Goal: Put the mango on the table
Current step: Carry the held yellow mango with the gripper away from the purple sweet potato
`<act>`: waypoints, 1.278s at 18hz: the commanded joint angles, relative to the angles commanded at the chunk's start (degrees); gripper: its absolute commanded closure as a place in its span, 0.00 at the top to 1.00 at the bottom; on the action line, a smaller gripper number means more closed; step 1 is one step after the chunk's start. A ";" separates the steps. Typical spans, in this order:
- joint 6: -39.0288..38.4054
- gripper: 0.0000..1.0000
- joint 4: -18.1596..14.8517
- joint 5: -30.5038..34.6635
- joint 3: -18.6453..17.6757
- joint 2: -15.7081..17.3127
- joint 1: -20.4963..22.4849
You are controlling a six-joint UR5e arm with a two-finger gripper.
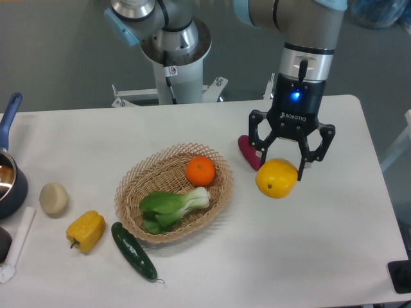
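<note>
The mango — a smooth yellow-orange oval — is held in the air over the right half of the white table, just right of the wicker basket and clear of its rim. Directly above it hangs the gripper, its jaws spread wide; the two dark fingers straddle the upper part of the fruit and grip it. The gripper body carries a lit blue indicator and sits at the end of the grey arm entering from the top edge. Just left of the mango, partly hidden behind the left finger, lies a dark red-purple object on the table; its identity is unclear. The basket holds a round orange near its far side and a green leafy vegetable with a pale stalk toward its near side. Outside the basket, at its lower left, a dark green cucumber lies diagonally on the table, and beside it a lumpy yellow bell pepper. Further left rests a pale, rounded beige item — and at the left edge a dark blue pot with a blue handle, cut off by the frame. The robot's pedestal stands behind the far edge of the table.
</note>
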 joint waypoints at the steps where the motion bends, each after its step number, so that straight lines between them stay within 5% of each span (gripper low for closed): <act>1: 0.00 0.44 0.09 0.00 0.00 0.00 0.00; 9: 1.57 0.44 0.00 0.61 0.44 -1.14 0.53; 23: 12.83 0.44 -0.09 14.93 0.35 -6.41 0.97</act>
